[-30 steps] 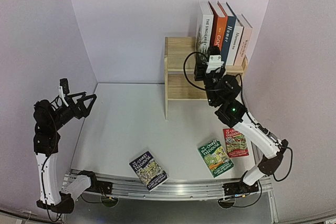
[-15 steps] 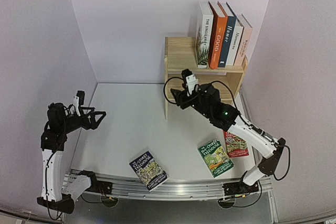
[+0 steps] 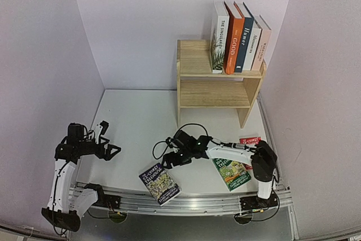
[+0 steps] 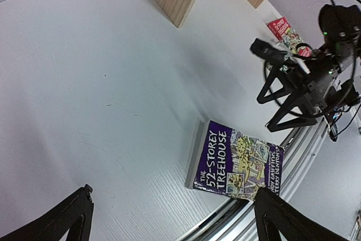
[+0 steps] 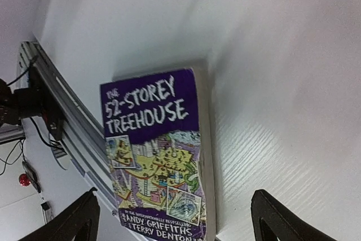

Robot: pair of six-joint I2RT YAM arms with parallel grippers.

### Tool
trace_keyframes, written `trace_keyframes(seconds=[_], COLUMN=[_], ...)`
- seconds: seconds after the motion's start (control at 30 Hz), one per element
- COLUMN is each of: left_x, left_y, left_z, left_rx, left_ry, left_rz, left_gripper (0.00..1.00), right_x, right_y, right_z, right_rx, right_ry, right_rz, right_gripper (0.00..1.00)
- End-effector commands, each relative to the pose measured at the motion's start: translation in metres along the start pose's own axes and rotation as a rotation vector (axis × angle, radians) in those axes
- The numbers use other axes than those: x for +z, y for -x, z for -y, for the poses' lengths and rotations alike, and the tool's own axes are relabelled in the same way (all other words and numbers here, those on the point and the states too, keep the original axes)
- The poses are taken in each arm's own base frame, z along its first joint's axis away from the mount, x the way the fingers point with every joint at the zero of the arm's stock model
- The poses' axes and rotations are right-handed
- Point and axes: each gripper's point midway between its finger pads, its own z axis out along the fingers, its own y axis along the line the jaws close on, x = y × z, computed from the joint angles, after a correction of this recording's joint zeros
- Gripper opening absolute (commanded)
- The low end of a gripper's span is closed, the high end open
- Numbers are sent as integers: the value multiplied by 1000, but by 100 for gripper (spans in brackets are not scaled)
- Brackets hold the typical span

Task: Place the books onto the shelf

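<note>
Tabletop (image 3: pixel 141 117), with shelf (image 3: pixel 214 83) at its back right. Purple Treehouse book (image 3: pixel 159 183) flat by the near edge, long axis slanting toward the near right. Right jaws just beyond it, spread wide, empty, clearly nearer; left jaws likewise released, well apart leftward.

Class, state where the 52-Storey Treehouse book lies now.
Top view: 52-Storey book flat at table's near edge, left of the green book, by the right gripper.

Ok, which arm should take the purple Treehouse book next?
Right. The right gripper, open, hovers near the purple Treehouse book, framed between its fingers in the wrist view; the left gripper, also open, is farther off.
</note>
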Motion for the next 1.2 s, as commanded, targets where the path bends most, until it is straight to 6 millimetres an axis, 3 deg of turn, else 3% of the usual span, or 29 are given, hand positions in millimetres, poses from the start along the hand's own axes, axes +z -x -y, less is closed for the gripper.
trace_keyframes(seconds=[0.0, 0.13, 0.33, 0.43, 0.5, 0.53, 0.57, 0.67, 0.77, 0.9, 1.0, 1.1, 1.17], left_x=[4, 8, 6, 4, 3, 3, 3, 5, 12, 43, 71, 93, 104], left_y=[-3, -4, 1, 6, 8, 10, 12, 16, 13, -19, -46, -55, -50], left_z=[6, 6, 12, 14, 16, 16, 17, 19, 26, 41, 48, 39, 41], left_rx=[64, 62, 70, 61, 58, 55, 54, 42, 48, 125, 219, 199, 176], left_ry=[-41, -52, -74, -85, -91, -96, -102, -124, -198, -335, -435, -501, -577], left_rz=[-34, -51, -24, -14, -7, -4, 2, 9, -21, -253, -475, -570, -557], left_gripper=[100, 100, 100, 100, 100, 100, 100, 100, 100, 100, 100, 100, 100], right_x=[25, 53, 90, 99, 104, 104, 104, 91, 57, 11, -11, -29, -40], right_y=[-29, -48, -60, -59, -58, -56, -52, -28, 11, 38, 48, 55, 61], right_z=[-2, -6, 15, 24, 31, 33, 33, 15, -14, -45, -47, -48, -53], right_rx=[156, 167, 217, 232, 248, 253, 247, 166, 0, -219, -276, -310, -330], right_ry=[52, 72, 25, -8, -28, -32, -32, -6, 8, 42, 24, 7, 20], right_rz=[-172, -271, -336, -327, -322, -316, -305, -229, -52, 181, 297, 374, 426], right_gripper=[90, 86, 66, 41, 7, 0, 0, 0, 0, 0, 0, 0, 0])
